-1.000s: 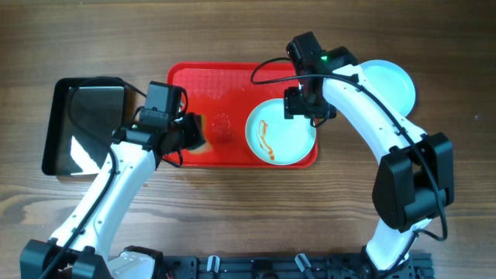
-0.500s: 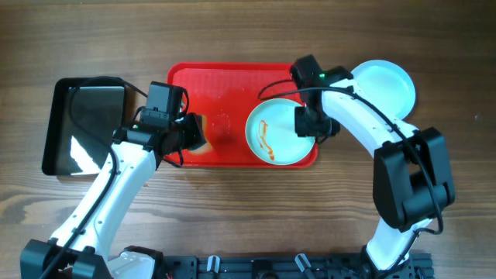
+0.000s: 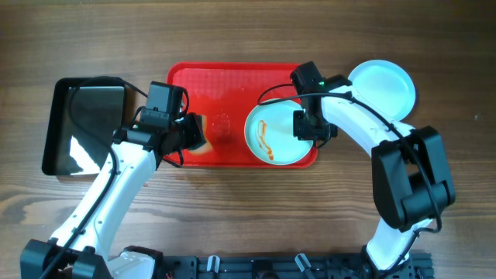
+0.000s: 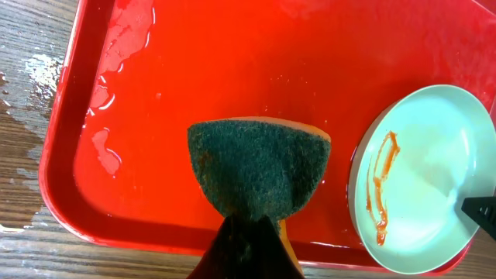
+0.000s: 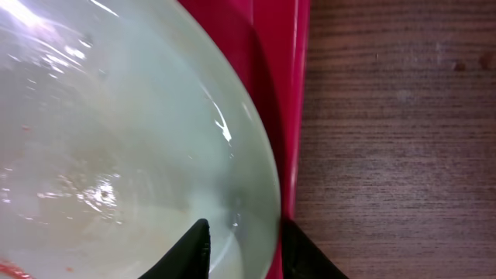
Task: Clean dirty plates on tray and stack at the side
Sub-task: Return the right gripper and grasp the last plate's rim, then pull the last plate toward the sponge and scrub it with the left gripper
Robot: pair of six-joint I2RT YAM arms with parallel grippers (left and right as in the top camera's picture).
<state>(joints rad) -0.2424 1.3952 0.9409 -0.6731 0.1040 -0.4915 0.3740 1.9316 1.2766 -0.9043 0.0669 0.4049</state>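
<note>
A pale blue-white plate [image 3: 275, 139] with an orange-brown sauce smear lies on the right end of the red tray [image 3: 217, 81]. My right gripper [image 3: 305, 129] straddles its right rim, one finger inside the plate and one outside, closing on it; the right wrist view shows the plate [image 5: 116, 116] and the gripper [image 5: 244, 252]. My left gripper [image 3: 192, 133] is shut on a dark green scouring sponge [image 4: 260, 163] held over the tray [image 4: 194, 62], left of the plate [image 4: 434, 170]. Clean plate [image 3: 385, 84] lies on the table right of the tray.
A black glossy tray [image 3: 58, 128] lies at the left of the table. The red tray's surface is wet, and water drops lie on the wood by its left edge. The tray's right rim [image 5: 293, 93] lies just beside the smeared plate.
My right gripper has moved down and slightly right from the plate's top rim to its right rim and is closing on it. The plate shifted slightly left. The left arm has not moved.
</note>
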